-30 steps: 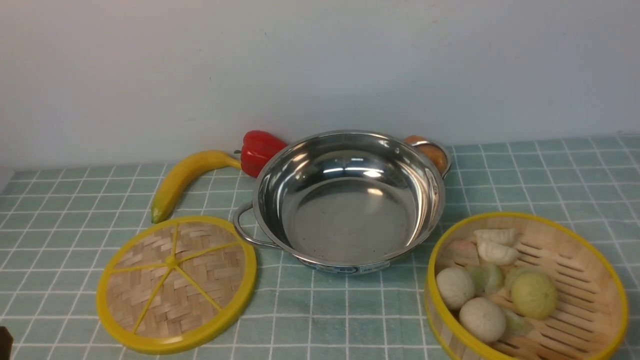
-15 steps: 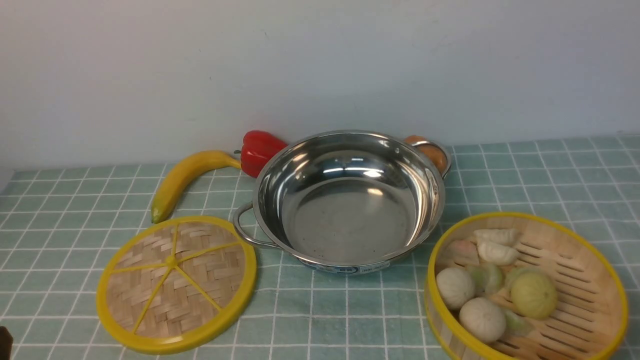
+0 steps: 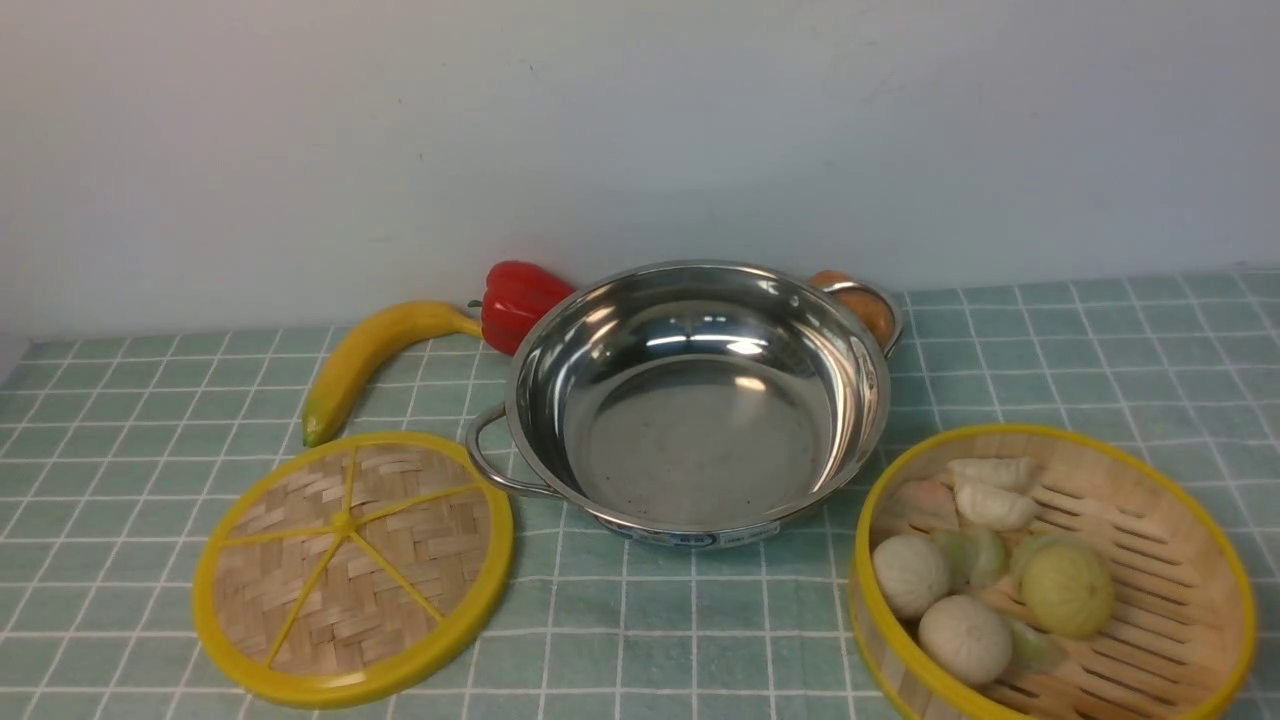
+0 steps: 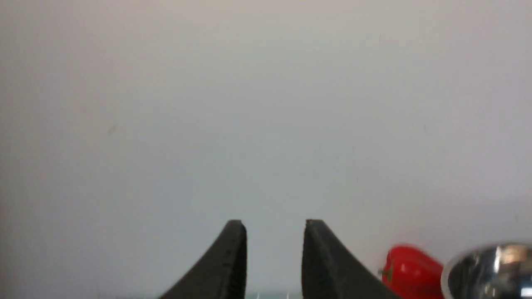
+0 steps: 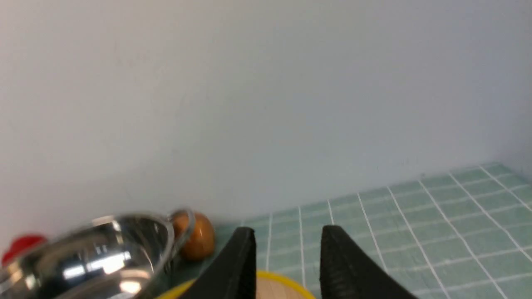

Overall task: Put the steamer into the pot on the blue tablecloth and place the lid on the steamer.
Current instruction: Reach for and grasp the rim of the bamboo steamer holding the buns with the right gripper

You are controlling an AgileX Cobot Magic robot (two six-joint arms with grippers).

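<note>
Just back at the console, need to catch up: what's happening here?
Nothing is being handled yet. The left claw and right claw are open and empty. The steamer sits on the blue tablecloth right of the empty pot; the lid lies on the pot's left.

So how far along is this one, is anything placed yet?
Done: nothing; the pot is empty. In hand: nothing; left gripper and right gripper are both open. Left: the steamer, on the blue tablecloth right of the pot, goes in, then the lid from its left.
</note>
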